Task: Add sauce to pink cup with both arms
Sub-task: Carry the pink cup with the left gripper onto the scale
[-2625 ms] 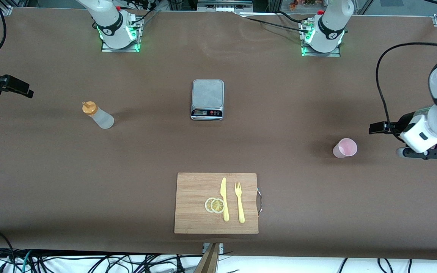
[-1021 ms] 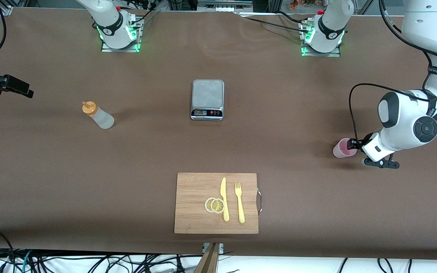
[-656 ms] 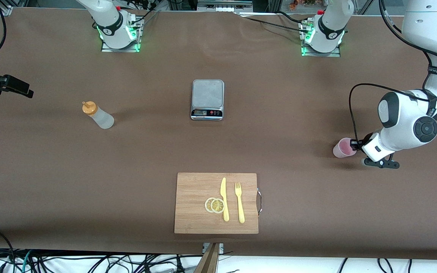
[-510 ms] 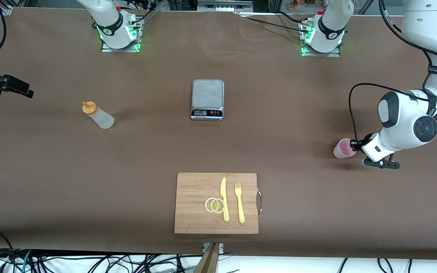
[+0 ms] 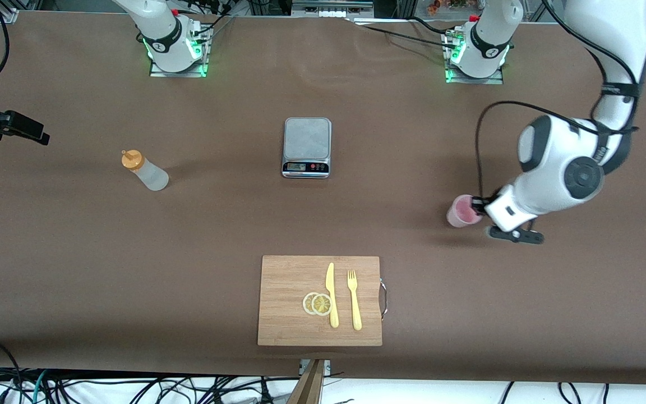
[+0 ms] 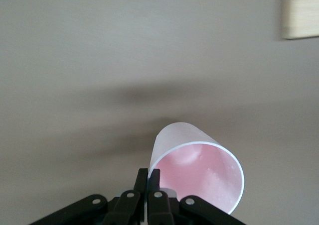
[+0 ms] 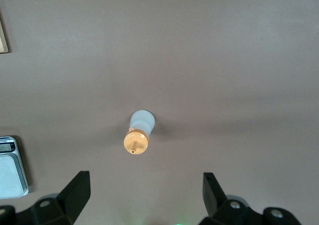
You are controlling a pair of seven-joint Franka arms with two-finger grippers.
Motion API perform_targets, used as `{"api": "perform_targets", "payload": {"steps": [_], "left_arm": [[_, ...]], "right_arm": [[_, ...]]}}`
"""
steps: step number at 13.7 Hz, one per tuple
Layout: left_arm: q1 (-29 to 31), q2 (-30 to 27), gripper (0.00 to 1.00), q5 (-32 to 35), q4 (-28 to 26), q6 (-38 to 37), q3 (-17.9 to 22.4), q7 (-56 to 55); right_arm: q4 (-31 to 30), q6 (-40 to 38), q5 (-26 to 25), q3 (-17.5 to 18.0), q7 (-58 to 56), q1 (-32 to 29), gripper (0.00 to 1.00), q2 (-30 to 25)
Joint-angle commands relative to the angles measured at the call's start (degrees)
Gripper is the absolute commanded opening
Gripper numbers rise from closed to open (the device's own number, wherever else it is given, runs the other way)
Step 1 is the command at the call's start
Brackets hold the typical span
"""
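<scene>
The pink cup [image 5: 462, 211] is pinched at its rim by my left gripper [image 5: 477, 206], one finger inside and one outside, and hangs a little above the table toward the left arm's end. In the left wrist view the cup [image 6: 199, 170] tilts away from the shut gripper [image 6: 148, 177]. The sauce bottle [image 5: 144, 171] with its orange cap stands upright on the table toward the right arm's end. My right gripper [image 5: 31, 132] waits open and empty, high over that end. In the right wrist view the gripper [image 7: 144, 185] looks down on the bottle [image 7: 138, 133].
A grey kitchen scale [image 5: 307, 147] sits mid-table and also shows in the right wrist view [image 7: 11, 168]. A wooden cutting board [image 5: 284, 292] nearer the front camera carries a yellow knife [image 5: 331, 294], a fork [image 5: 354, 300] and lemon slices [image 5: 317, 303].
My left gripper reached the pink cup, shut on its rim and carried it toward the middle of the table. The right arm and the sauce bottle have not moved.
</scene>
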Motion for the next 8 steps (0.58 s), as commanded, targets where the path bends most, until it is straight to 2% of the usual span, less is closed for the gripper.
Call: {"api": "perform_targets", "payload": {"steps": [1, 5, 8], "left_arm": [[-3.94, -1.00, 0.00, -0.73, -0.60, -1.14, -4.88, -11.62], [-15.45, -0.30, 0.00, -0.90, -0.60, -0.09, -5.62, -23.52], [-23.98, 1.54, 0.00, -0.82, -0.42, 3.59, -5.62, -32.84]], "right_arm": [[-0.67, 0.00, 0.75, 0.25, -0.73, -0.44, 1.00, -0.76], [-0.67, -0.08, 0.75, 0.25, -0.73, -0.44, 1.00, -0.76], [-0.67, -0.08, 0.75, 0.25, -0.73, -0.44, 1.00, -0.76]]}}
